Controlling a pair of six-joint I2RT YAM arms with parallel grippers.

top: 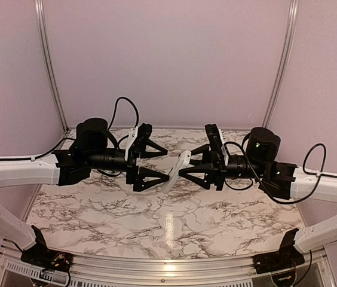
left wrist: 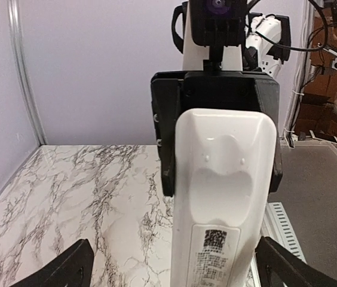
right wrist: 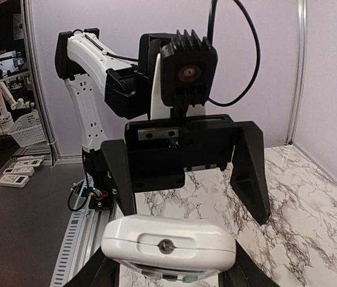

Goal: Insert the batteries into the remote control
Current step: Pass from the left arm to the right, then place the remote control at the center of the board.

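remote (top: 177, 170) up in the air, middle of frame | right pincer (left wrist: 221, 179) holds its end | left pincer (top: 166, 164) wide, empty | no batteries seen, loading not done

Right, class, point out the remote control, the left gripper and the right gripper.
remote control (left wrist: 222, 197), left wrist view, on its plain white back.
left gripper (top: 167, 162), top external view, midway between its open fingertips.
right gripper (top: 186, 162), top external view, midway between its fingertips.

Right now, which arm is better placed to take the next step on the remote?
Left, probably. The right gripper is shut on the remote control, holding it above the table; the left gripper is open, empty and facing it.
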